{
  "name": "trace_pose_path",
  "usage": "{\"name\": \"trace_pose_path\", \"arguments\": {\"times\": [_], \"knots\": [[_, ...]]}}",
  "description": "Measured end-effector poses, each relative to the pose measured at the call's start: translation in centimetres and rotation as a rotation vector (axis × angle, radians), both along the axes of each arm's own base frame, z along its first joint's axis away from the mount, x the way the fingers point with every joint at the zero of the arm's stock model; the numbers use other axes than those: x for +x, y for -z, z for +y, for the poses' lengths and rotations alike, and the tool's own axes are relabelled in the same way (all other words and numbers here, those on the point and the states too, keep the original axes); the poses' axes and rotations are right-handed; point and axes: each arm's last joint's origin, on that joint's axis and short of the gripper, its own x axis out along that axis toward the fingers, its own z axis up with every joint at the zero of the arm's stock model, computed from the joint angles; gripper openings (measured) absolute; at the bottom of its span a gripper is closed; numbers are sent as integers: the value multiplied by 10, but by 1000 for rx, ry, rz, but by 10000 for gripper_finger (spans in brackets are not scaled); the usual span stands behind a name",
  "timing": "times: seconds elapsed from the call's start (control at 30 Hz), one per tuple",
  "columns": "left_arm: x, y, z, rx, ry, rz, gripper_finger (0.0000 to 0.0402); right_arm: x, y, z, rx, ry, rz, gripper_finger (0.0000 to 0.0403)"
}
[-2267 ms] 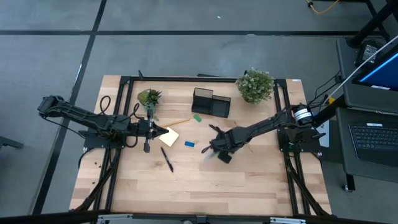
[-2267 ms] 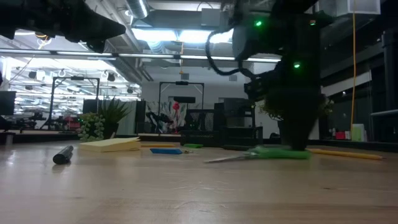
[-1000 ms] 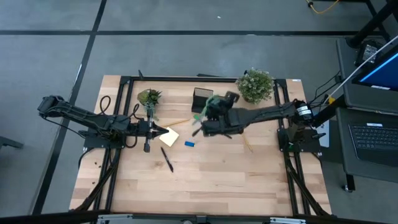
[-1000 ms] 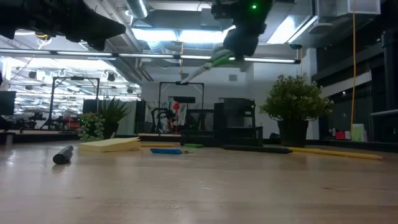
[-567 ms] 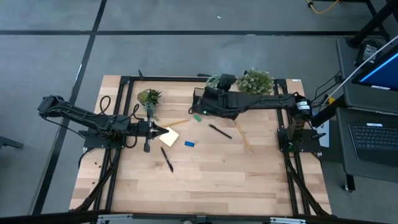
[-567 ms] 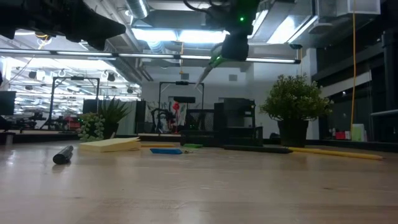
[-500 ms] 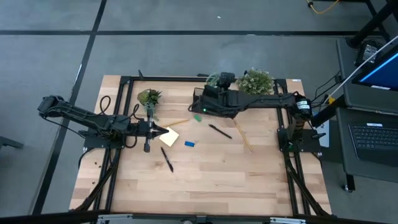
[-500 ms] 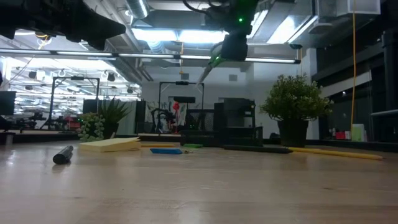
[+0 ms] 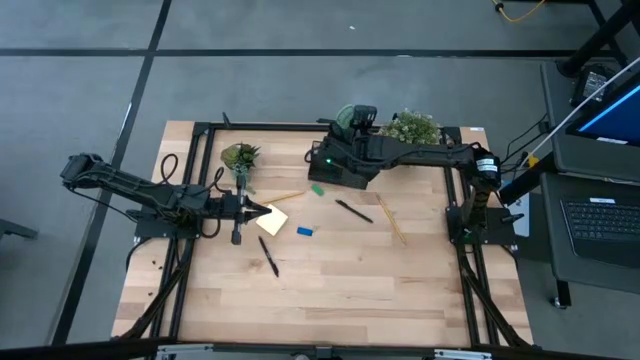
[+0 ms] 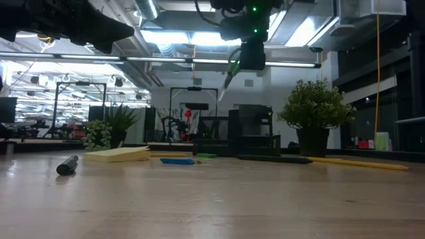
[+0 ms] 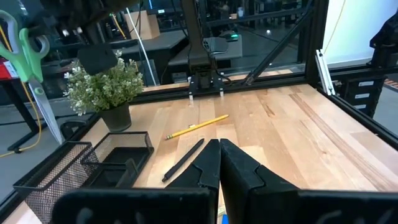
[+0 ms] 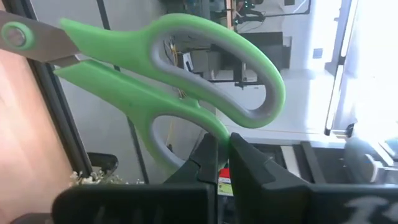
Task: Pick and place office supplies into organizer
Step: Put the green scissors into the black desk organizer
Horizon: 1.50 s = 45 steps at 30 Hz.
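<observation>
The right claw [image 12: 222,163], pinched on the handle of green-handled scissors [image 12: 174,81], holds them high above the black organizer [image 9: 338,165] at the desk's [image 9: 330,290] far edge, while the left claw [image 11: 217,163] waits closed, empty.

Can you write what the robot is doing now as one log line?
right end effector: shut on scissors | over organizer | left end effector: shut, waiting by sticky notes

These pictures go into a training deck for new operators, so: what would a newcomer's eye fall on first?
The green-handled scissors stand out: the right gripper is shut on a handle loop and holds them in the air above the black organizer at the table's far edge. Next come the loose supplies mid-table, a yellow sticky-note pad and a blue eraser, near the shut left gripper.
</observation>
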Motion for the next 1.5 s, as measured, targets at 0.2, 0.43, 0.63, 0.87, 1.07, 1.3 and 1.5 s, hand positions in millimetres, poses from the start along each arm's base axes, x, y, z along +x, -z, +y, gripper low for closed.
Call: {"name": "trace_pose_path", "arguments": {"times": [0.2, 0.43, 0.63, 0.87, 1.07, 1.3, 1.5], "knots": [[0, 0, 0, 0, 0, 0, 2, 1, 18, -1, -62, 20, 53, 22], [0, 0, 0, 0, 0, 0, 2, 2, 35, -5, -56, 19, 44, 22], [0, 0, 0, 1, 0, 0, 3, 0, 39, -11, -59, 36, 29, 22], [0, 0, 0, 11, 1, 0, 3, 4, 39, -11, -68, 43, -37, 22], [0, 0, 0, 18, 1, 1, 2, 10, 51, -12, -65, 47, -38, 22], [0, 0, 0, 18, 2, -1, 2, 19, 73, -15, -56, 47, -6, 22], [0, 0, 0, 18, 2, 0, 2, 25, 87, -16, -27, 33, -15, 22]]}}
